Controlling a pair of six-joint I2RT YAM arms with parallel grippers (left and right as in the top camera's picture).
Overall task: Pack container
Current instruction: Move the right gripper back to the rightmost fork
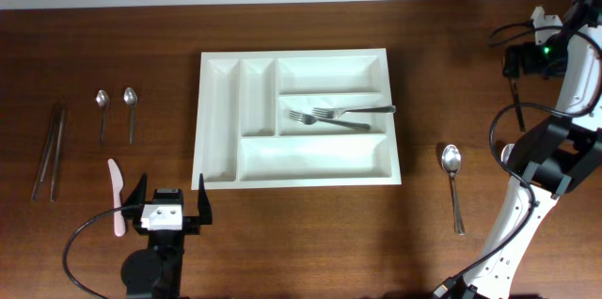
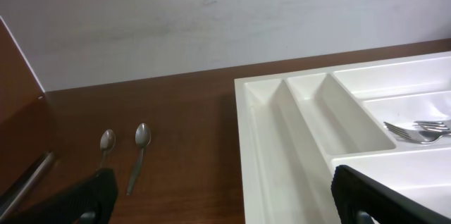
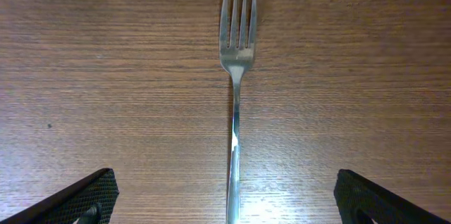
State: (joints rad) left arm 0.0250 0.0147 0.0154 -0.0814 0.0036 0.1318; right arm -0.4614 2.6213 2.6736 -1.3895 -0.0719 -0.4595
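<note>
The container (image 1: 218,130), a large white cutlery tray, lies in the middle of the table. Two forks (image 1: 331,116) rest crossed in its middle long compartment, while the other compartments look bare. My left gripper (image 1: 171,196) hovers open just off the tray's near left corner. In the left wrist view its fingers (image 2: 95,192) straddle the tray's left rim (image 2: 246,139), holding nothing. My right gripper (image 3: 225,199) is open above a metal fork (image 3: 236,76) lying on bare wood. The fork's handle runs down between the fingers and touches neither.
Left of the tray lie two small spoons (image 1: 116,103), a pair of long dark utensils (image 1: 49,153) and a pale plastic knife (image 1: 116,196). A larger spoon (image 1: 452,181) lies to the tray's right. The right arm (image 1: 574,83) stands at the far right edge.
</note>
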